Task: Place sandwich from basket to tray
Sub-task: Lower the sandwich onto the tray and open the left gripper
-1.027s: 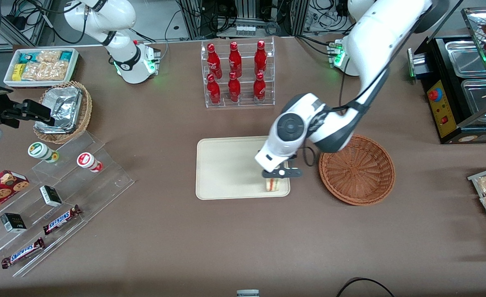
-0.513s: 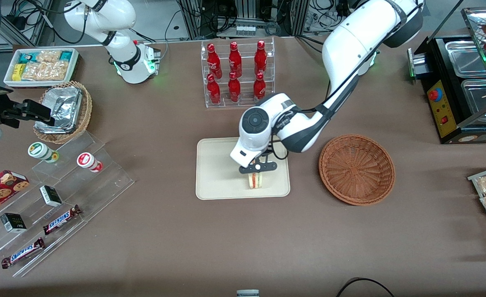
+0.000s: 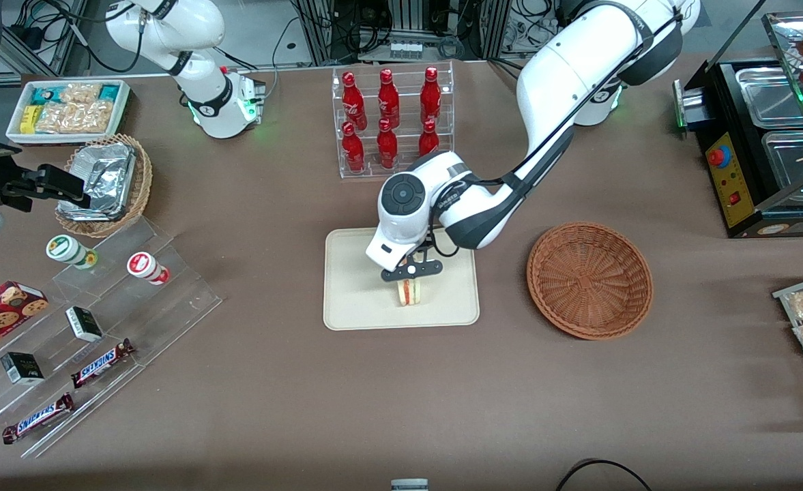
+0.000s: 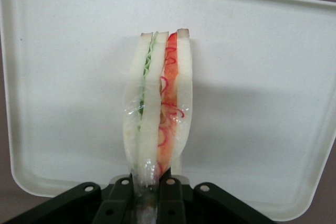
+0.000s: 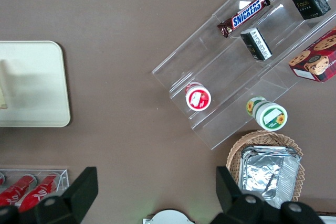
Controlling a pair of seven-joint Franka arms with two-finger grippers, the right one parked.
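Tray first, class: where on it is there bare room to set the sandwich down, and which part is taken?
The tray is bare toward the parked arm's end and along its edge nearest the bottle rack. The gripper, shut on the sandwich, occupies the middle. The basket beside it lies empty. The stepped display is crowded.

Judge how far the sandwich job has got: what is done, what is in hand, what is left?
Done: the basket holds nothing, and the sandwich is over the tray. In hand: the gripper is shut on the sandwich's wrapped end, as the left wrist view shows. Whether it touches the tray cannot be told. Left: set it down, open the fingers and lift away.
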